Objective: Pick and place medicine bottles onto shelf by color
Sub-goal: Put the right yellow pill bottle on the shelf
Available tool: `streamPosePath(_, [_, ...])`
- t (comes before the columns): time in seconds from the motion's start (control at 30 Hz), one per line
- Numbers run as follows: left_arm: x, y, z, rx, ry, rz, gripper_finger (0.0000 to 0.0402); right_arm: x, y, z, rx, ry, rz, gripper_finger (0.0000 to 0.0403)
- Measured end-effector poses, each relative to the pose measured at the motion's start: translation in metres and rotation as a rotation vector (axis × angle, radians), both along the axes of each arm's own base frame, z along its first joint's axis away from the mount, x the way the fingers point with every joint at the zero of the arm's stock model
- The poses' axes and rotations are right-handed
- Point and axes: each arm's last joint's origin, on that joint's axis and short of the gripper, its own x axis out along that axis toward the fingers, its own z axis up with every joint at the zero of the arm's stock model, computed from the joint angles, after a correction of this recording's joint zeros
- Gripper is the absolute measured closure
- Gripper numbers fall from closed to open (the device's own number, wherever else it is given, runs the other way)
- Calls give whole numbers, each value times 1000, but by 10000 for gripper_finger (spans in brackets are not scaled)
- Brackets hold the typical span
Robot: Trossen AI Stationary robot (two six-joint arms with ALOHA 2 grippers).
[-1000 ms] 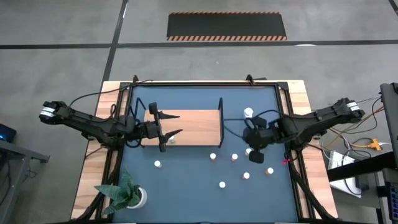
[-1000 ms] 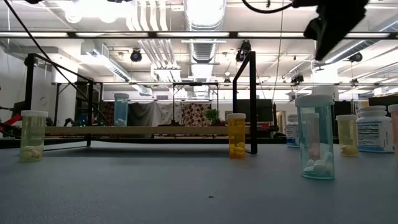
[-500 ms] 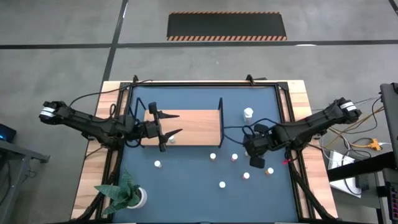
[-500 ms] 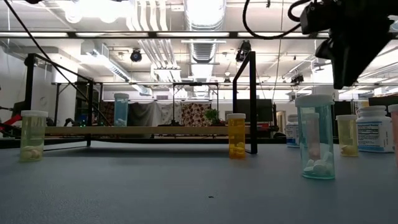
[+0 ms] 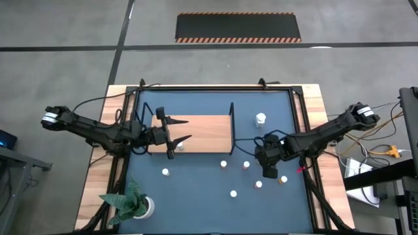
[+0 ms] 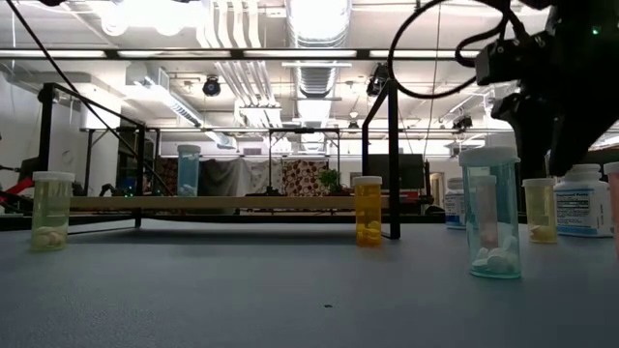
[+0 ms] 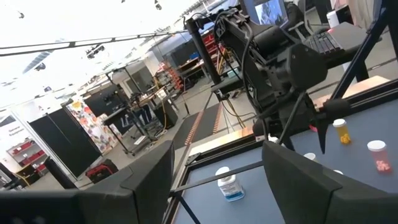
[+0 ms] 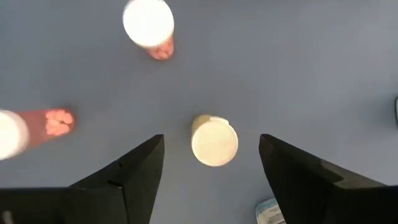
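My right gripper (image 8: 211, 149) points down with its fingers open on either side of a cream-capped medicine bottle (image 8: 214, 141), touching nothing. That bottle stands on the blue tabletop. In the low view the right gripper (image 6: 553, 159) hangs just above a yellow bottle (image 6: 540, 208). In the high view my right gripper (image 5: 266, 166) hides the bottle. My left gripper (image 5: 173, 140) waits open and holds nothing, over the left part of the wooden shelf (image 5: 196, 134). A blue bottle (image 6: 189, 169) stands on the shelf.
Several small bottles stand on the tabletop around my right gripper: two pink ones (image 8: 148, 23) (image 8: 12, 134), an orange one (image 6: 368, 211) and a teal one (image 6: 490, 213). A larger white bottle (image 5: 261, 119) stands farther back. A potted plant (image 5: 134, 203) sits at the near left.
My right gripper has come down toward the tabletop and a little toward the near edge, over the cream-capped bottle. Its fingers have spread apart. The bottles have stayed where they were.
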Motion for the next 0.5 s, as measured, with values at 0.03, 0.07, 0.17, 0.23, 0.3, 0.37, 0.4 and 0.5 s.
streamPosePath(0.03, [0, 0, 0, 0, 0, 0, 175, 0, 0, -2, -1, -2, 0, 149])
streamPosePath(0.07, [0, 0, 0, 0, 0, 0, 175, -1, 0, -3, -5, -4, -1, 151])
streamPosePath(0.17, [0, 0, 0, 2, 0, 0, 175, -1, -1, -6, -24, -7, -4, 158])
streamPosePath(0.23, [0, 0, 0, 2, 0, 0, 175, -1, -1, -6, -22, -19, 2, 160])
streamPosePath(0.3, [0, 0, 0, 2, 0, 0, 175, -1, -1, -7, -22, -20, 2, 161])
streamPosePath(0.37, [0, 0, 0, 2, 0, 0, 175, -1, -1, -10, -20, -25, 1, 161])
streamPosePath(0.4, [0, 0, 0, 2, 0, 0, 175, -1, -1, -11, -18, -28, -4, 161])
streamPosePath(0.5, [0, 0, 0, 2, 1, 0, 175, -3, -2, -15, -13, -30, -17, 161])
